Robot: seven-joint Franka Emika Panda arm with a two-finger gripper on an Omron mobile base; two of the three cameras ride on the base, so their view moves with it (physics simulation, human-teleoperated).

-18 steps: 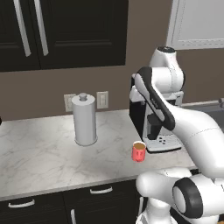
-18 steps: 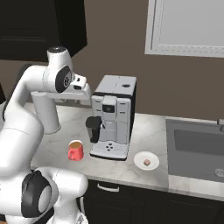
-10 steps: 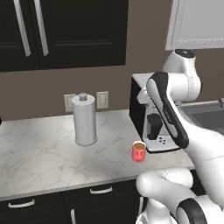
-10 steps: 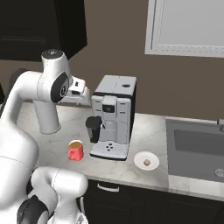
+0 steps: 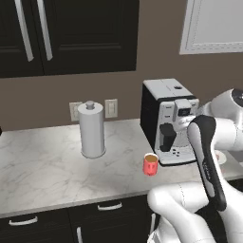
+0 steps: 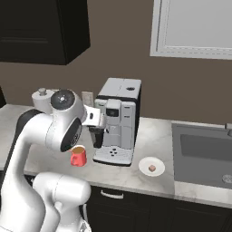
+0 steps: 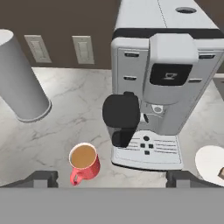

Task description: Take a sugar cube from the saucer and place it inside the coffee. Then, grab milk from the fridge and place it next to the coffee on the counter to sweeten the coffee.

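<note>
The coffee (image 7: pixel 84 162), a red mug of brown liquid, stands on the marble counter (image 5: pixel 42 171) just left of the coffee machine; it shows too as the mug (image 5: pixel 151 164) and the mug (image 6: pixel 78 156). To the machine's right lies the white saucer (image 6: pixel 152 166) with one small brown sugar cube (image 6: pixel 152 168) on it; the saucer's rim (image 7: pixel 209 162) reaches the hand view's right edge. My gripper (image 7: pixel 113 180) hovers above the counter in front of the machine, open wide, with nothing between its fingertips (image 7: pixel 41 178). The fridge and the milk are out of view.
A black-and-silver coffee machine (image 5: pixel 168 121) stands at the back, a paper-towel holder (image 5: pixel 91 129) to its left. A sink (image 6: pixel 204 152) is set into the counter at the right. Black cabinets hang above and run below the worktop.
The arm has swung down and toward the right, with the hand now low in front of the machine. The gripper has opened wide. Mug and saucer have not moved.
</note>
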